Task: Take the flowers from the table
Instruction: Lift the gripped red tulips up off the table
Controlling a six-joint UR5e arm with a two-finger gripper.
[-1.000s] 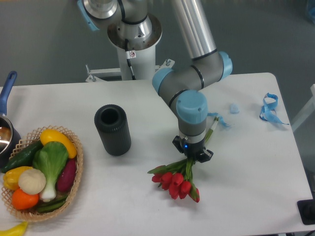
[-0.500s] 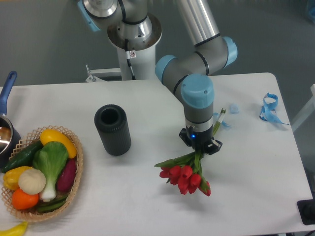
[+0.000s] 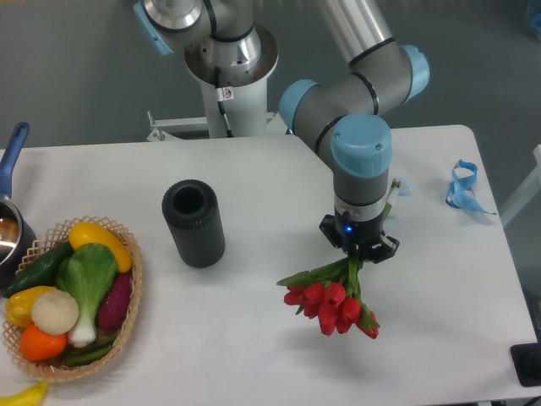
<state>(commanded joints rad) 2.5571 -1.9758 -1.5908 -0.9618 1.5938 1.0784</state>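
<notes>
Holding the small bunch of red tulips with green leaves and long green stems (image 3: 334, 300), the black two-finger gripper (image 3: 358, 250) is squeezed shut around the stems, just above the leaves. The red flower heads hang down and point toward the front edge of the big white table with rounded corners (image 3: 254, 338).

One second ago the flowers were lower in the view and more to the left, nearer the black round tube (image 3: 193, 223). Now the arm and the bunch have moved to the right, and the arm looks bigger, so it seems to have come up toward the camera. I think the flowers are lifted off the table now, but I cannot see the gap under them clearly.

That means the picking up looks almost done or done. The grip looks good, because the bunch moved along with the gripper and did not slip out.

The wicker basket of bright vegetables (image 3: 69, 296) sits far off at the left, and the blue ribbon scraps (image 3: 463, 188) lie at the right edge.
</notes>
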